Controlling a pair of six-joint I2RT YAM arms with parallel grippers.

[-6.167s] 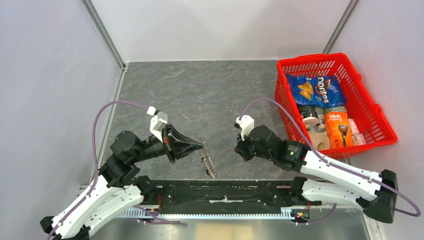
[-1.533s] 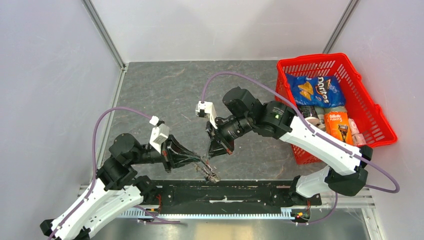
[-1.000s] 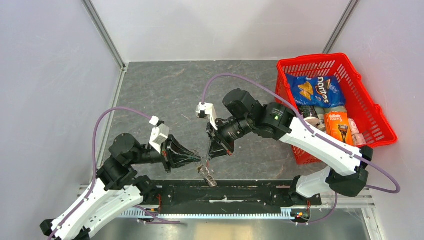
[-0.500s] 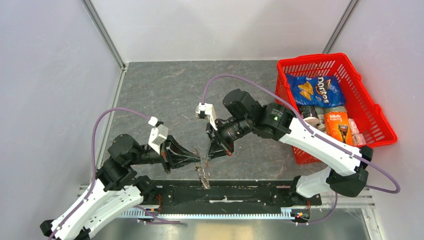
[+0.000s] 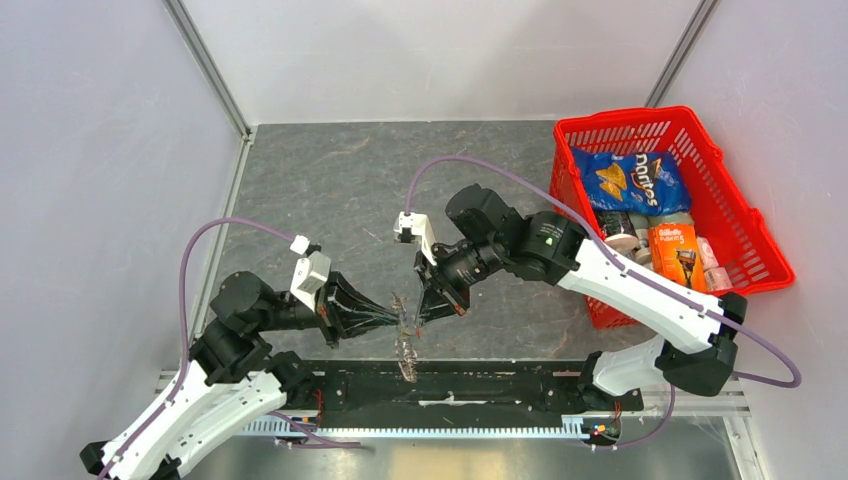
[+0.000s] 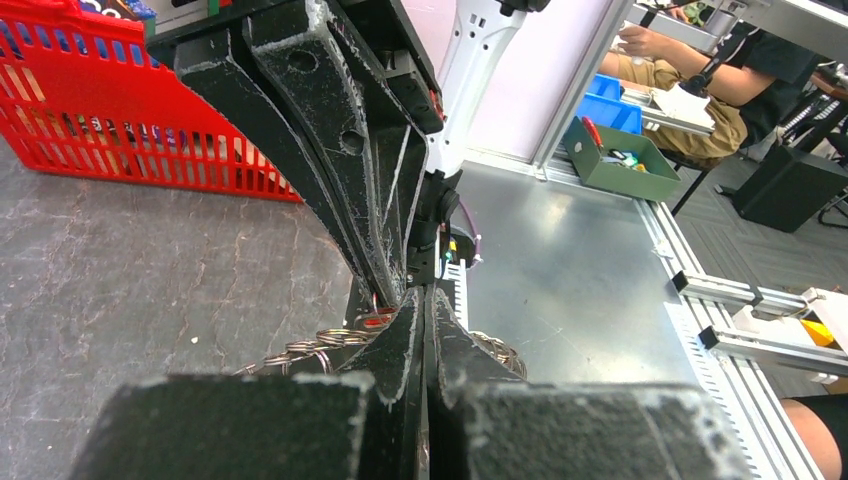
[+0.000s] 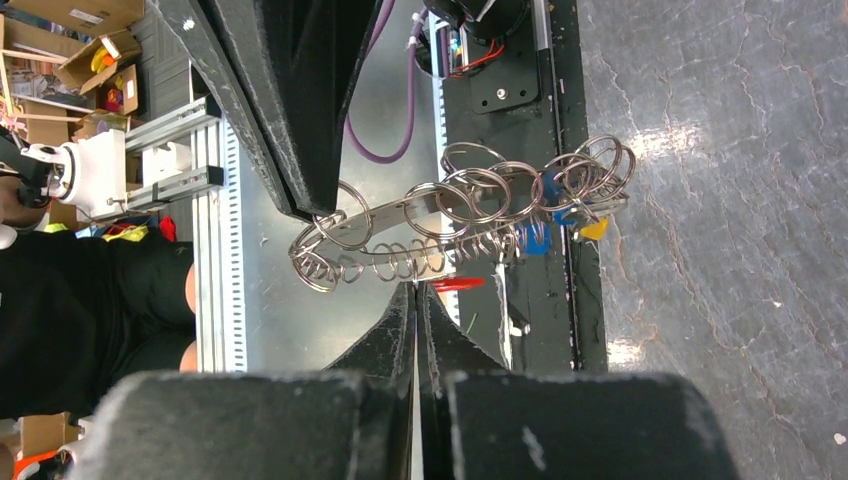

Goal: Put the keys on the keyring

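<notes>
The keyring [image 5: 405, 345] is a flat grey metal band carrying several wire rings; it hangs over the table's near edge. In the right wrist view the keyring [image 7: 400, 210] shows keys with a blue tag [image 7: 533, 238] and a yellow tag [image 7: 593, 229] at one end. My left gripper [image 5: 401, 318] is shut on the keyring's upper end; in its own view [image 6: 425, 295] rings [image 6: 320, 340] show on both sides of the tips. My right gripper [image 5: 422, 314] meets it tip to tip, shut on the keyring too.
A red basket [image 5: 625, 118] with a chip bag and other packs stands at the right on the grey table. The black base rail [image 5: 500, 385] and a metal ledge run along the near edge, under the hanging keyring.
The right arm has swung from the right over to the left gripper. In the last second both gripper tips have stayed together, drifting a little left and toward the near edge, the keyring dangling below.
</notes>
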